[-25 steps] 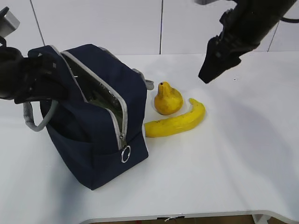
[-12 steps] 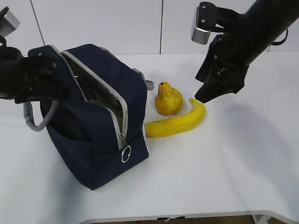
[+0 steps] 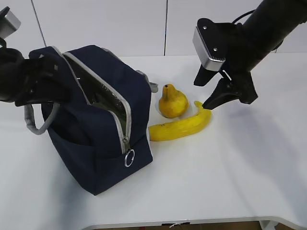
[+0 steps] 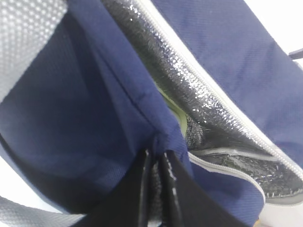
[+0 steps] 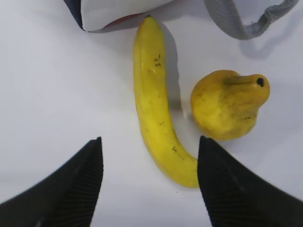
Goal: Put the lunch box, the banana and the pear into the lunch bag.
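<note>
With a green lid (image 4: 181,124) showing inside the left-pinched lunch bag (image 3: 103,139), the banana (image 3: 181,126) and pear (image 3: 172,101) lie on the counter (image 3: 240,163) under the right gripper's (image 5: 149,182) spread fingers.

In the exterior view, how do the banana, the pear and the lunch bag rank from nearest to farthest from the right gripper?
1. banana: its tip lies just below the right gripper.
2. pear: to the gripper's left, beside the banana.
3. lunch bag: farthest, on the table's left side.
</note>
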